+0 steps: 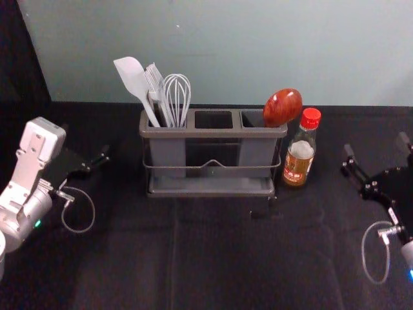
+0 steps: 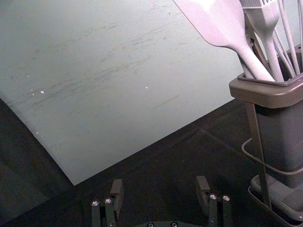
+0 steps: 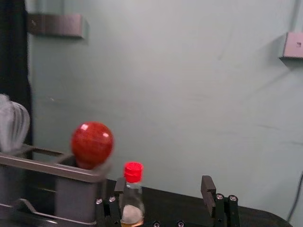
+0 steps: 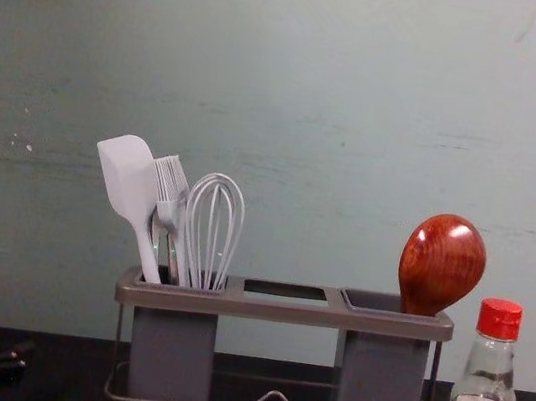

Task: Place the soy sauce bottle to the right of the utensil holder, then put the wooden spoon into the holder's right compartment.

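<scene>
Swinging inward, the open right end effector (image 3: pixel 163 184) could topple the soy sauce bottle (image 1: pixel 300 154); the open left one (image 2: pixel 158 187) idles opposite.

The black-covered table (image 1: pixel 213 258) bears a utensil holder (image 1: pixel 211 133) and bottle (image 1: pixel 300 155).

Bottle (image 1: pixel 301 152) right of utensil holder (image 1: pixel 213 133)

handle of wooden spoon (image 4: pixel 442 265) hidden in right compartment (image 4: pixel 378 394) of holder (image 4: pixel 282 311)
</scene>
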Robot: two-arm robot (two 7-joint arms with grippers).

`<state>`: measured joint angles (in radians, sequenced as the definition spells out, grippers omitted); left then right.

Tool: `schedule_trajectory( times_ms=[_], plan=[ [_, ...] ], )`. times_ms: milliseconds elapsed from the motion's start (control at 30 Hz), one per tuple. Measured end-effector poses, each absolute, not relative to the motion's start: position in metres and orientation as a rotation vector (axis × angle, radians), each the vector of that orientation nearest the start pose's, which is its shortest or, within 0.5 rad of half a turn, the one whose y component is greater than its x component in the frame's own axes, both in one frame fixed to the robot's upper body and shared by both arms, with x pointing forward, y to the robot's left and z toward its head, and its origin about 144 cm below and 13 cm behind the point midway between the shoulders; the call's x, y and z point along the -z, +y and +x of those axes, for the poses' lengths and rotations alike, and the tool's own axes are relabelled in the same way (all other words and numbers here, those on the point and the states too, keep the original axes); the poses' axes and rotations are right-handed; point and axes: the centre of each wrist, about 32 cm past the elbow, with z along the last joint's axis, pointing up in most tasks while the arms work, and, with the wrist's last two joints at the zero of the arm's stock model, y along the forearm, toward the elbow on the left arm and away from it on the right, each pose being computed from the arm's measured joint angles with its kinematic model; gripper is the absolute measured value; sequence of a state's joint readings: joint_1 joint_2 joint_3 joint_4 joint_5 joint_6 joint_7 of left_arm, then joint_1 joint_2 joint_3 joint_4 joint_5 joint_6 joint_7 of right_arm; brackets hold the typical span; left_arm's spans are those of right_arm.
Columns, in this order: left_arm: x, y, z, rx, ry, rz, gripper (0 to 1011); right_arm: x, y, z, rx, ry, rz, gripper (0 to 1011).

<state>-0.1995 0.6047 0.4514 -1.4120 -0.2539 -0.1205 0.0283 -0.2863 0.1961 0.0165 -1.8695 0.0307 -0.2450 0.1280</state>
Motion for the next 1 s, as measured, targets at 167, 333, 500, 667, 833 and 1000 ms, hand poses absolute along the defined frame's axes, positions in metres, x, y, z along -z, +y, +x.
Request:
schedule_trajectory(
  times_ms=[167, 333, 500, 667, 833, 1000],
  plan=[
    [-1.140, 0.310, 0.489, -1.248, -0.285, 0.304, 1005, -1.162, -0.276, 0.400, 1.398, -0.324, -0.006, 1003],
    [-1.140, 0.310, 0.489, -1.248, -0.285, 0.304, 1005, -1.161, -0.279, 0.425, 1.406, -0.332, -0.065, 1003],
    [-1.140, 0.310, 0.489, -1.248, -0.285, 0.304, 1005, -1.159, -0.282, 0.448, 1.404, -0.353, -0.119, 1002],
    [-1.140, 0.310, 0.489, -1.248, -0.285, 0.304, 1005, -1.159, -0.284, 0.461, 1.395, -0.361, -0.167, 1003],
    [-1.140, 0.310, 0.489, -1.248, -0.285, 0.305, 1005, -1.160, -0.285, 0.470, 1.375, -0.361, -0.232, 1003],
    [-1.140, 0.310, 0.489, -1.248, -0.285, 0.304, 1005, -1.161, -0.284, 0.474, 1.367, -0.358, -0.278, 1002]
  ],
)
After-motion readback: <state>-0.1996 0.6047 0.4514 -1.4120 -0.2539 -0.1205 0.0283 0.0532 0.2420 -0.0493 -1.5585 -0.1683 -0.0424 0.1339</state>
